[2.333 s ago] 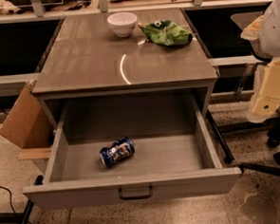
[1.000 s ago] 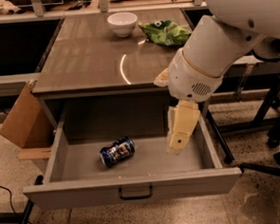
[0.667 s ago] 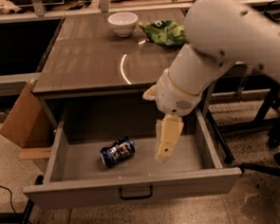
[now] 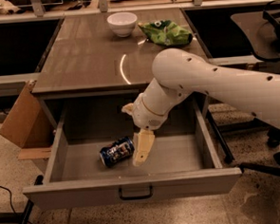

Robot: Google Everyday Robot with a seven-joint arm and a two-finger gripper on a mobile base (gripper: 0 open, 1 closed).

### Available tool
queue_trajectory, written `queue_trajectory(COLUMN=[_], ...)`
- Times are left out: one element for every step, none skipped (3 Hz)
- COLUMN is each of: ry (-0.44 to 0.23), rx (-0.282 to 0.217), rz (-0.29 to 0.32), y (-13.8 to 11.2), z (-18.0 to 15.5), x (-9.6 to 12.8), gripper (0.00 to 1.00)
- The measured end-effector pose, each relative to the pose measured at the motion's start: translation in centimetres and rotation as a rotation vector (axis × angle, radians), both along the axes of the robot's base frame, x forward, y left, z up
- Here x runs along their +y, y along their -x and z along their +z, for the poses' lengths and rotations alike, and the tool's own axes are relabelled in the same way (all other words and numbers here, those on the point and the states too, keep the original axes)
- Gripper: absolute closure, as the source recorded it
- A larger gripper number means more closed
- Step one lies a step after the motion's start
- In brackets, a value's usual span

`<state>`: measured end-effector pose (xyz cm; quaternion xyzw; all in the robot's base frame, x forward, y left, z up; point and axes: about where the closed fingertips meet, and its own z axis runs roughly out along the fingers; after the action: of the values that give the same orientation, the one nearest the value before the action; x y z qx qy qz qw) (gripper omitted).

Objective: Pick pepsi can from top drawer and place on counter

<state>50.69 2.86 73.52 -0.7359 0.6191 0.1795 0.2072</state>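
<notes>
The pepsi can lies on its side on the floor of the open top drawer, left of middle. The drawer's front panel with its dark bar handle faces me. My white arm reaches in from the right, across the counter's front edge and down into the drawer. My gripper hangs pointing down just right of the can, very close to its right end. Nothing shows in its hold. The counter is above the drawer.
A white bowl and a green chip bag sit at the back of the counter. A cardboard box leans at the cabinet's left. A chair and dark frame stand at the right.
My arm has swung in from the right and moved left and down into the drawer, ending right beside the can. The can has not moved.
</notes>
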Motion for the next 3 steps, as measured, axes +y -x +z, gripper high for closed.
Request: queue_trajectory(ry=[0.000, 0.020, 0.048], rx=[0.000, -0.004, -0.014], rz=[0.000, 0.044, 0.097], y=[0.0, -0.6, -1.9], z=[0.0, -1.1, -3.2], x=[0.0, 0.9, 2.1], gripper=[0.00, 0.00, 0.00])
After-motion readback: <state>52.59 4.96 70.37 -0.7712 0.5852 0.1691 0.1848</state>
